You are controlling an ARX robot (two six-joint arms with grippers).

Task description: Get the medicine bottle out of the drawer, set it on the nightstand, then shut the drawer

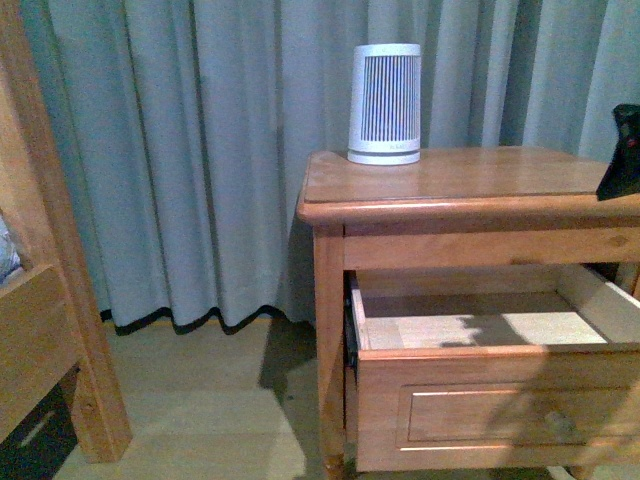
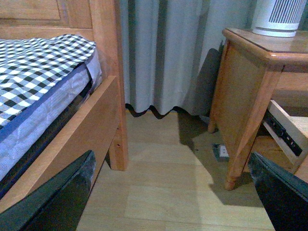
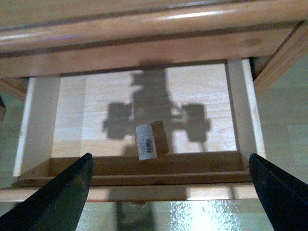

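The nightstand [image 1: 450, 185] stands at the right with its upper drawer [image 1: 480, 395] pulled open. In the right wrist view the small white medicine bottle [image 3: 146, 141] lies on its side on the drawer floor, near the inside of the drawer front [image 3: 144, 166]. My right gripper [image 3: 171, 192] hovers above the open drawer [image 3: 43, 120], wide open and empty; a bit of it shows at the right edge of the front view [image 1: 622, 150]. The bottle is hidden in the front view. My left gripper [image 2: 173, 192] is open and empty, held high, facing the gap between bed and nightstand [image 2: 250, 86].
A large ribbed white-grey cylinder [image 1: 384, 103] stands on the nightstand top at its back left. A wooden bed frame [image 1: 45, 300] with a checked mattress [image 2: 33, 67] is at the left. Grey curtains [image 1: 200, 150] hang behind. A small socket [image 2: 223, 151] lies on the floor.
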